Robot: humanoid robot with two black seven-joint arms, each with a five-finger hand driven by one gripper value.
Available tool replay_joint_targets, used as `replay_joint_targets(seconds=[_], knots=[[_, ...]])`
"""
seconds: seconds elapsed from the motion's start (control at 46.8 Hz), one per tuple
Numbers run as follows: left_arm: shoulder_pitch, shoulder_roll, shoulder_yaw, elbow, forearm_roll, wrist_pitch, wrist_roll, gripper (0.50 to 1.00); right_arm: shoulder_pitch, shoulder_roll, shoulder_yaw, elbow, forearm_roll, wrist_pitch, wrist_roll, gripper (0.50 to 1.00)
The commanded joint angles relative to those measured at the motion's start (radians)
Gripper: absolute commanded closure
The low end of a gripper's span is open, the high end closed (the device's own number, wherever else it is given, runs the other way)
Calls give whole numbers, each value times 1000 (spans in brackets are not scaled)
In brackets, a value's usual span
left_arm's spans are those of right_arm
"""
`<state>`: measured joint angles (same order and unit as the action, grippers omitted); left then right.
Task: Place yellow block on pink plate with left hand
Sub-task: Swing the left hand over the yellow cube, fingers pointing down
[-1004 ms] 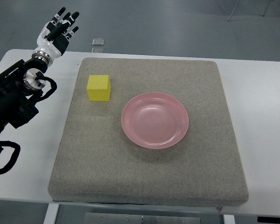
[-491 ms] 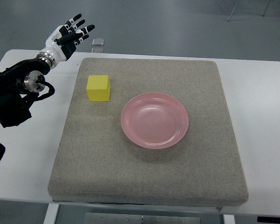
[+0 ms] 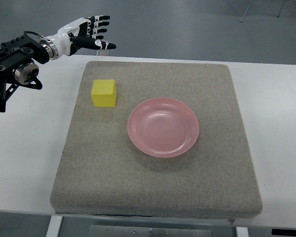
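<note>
Hovering with fingers spread and holding nothing, left robot hand (image 3: 86, 34) above the counter's (image 3: 29, 138) far-left edge, yellow block (image 3: 104, 93) lying well apart on the grey mat (image 3: 153, 182), beside the pink plate (image 3: 163, 127).

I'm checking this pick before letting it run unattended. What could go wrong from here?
The left hand is open but off beyond the mat's far edge, away from the yellow block; a poor descent could nudge the block rather than grip it. The pink plate sits close beside the block, so a sweeping carry might clip its rim.
</note>
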<state>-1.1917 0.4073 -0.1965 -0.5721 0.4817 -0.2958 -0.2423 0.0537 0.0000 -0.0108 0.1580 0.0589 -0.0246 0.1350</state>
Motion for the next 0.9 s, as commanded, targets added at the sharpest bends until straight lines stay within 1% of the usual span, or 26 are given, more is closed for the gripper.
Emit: replay_joint_targets(seconds=[0.0, 0.085, 0.299, 0.449, 0.641, 0.791, 0.876], knots=[[-11, 15, 0, -49, 135, -11, 0, 516, 0, 0, 0, 0, -1, 0, 0, 576], [-17, 19, 0, -80, 245, -26, 1, 516, 0, 0, 0, 0, -1, 0, 0, 576], [-25, 35, 0, -101, 503, -52, 0, 519, 0, 0, 0, 0, -1, 0, 0, 576], [-37, 62, 0, -146, 659, -54, -14, 521, 0, 0, 0, 0, -1, 0, 0, 576], [-57, 119, 0, -235, 779, -62, -35, 521, 0, 0, 0, 0, 1, 0, 0, 576], [-59, 151, 0, -287, 834, -131, -41, 521, 0, 0, 0, 0, -1, 0, 0, 576], [-54, 160, 0, -310, 841, -141, -43, 521, 0, 0, 0, 0, -1, 0, 0, 576]])
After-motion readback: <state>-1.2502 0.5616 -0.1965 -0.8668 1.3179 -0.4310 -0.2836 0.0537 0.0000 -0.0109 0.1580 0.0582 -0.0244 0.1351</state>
